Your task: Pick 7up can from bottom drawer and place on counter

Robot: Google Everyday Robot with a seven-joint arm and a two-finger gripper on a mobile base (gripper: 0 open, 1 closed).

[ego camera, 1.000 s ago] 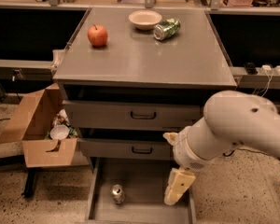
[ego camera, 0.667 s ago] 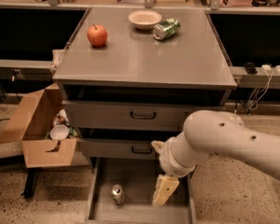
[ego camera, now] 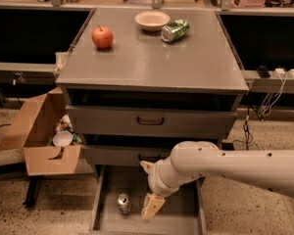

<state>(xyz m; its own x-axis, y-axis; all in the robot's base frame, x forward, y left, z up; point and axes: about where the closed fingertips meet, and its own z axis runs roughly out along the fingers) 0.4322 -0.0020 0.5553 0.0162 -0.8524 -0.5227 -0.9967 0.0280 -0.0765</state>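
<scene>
The 7up can (ego camera: 124, 203), small and silvery, stands upright on the floor of the open bottom drawer (ego camera: 181, 220), left of its middle. My gripper (ego camera: 151, 207) hangs over the drawer just right of the can, cream fingers pointing down, close to the can but apart from it. The white arm reaches in from the right. The counter (ego camera: 152, 58) is the grey slab atop the cabinet.
On the counter lie a red apple (ego camera: 102, 37), a white bowl (ego camera: 152, 20) and a shiny green can (ego camera: 175, 30) on its side. Two shut grey drawers with black handles (ego camera: 150, 121) sit above. An open cardboard box (ego camera: 41, 133) stands at the left.
The arm and gripper have swung leftward over the drawer, closing the gap to the can. The can has not moved.
</scene>
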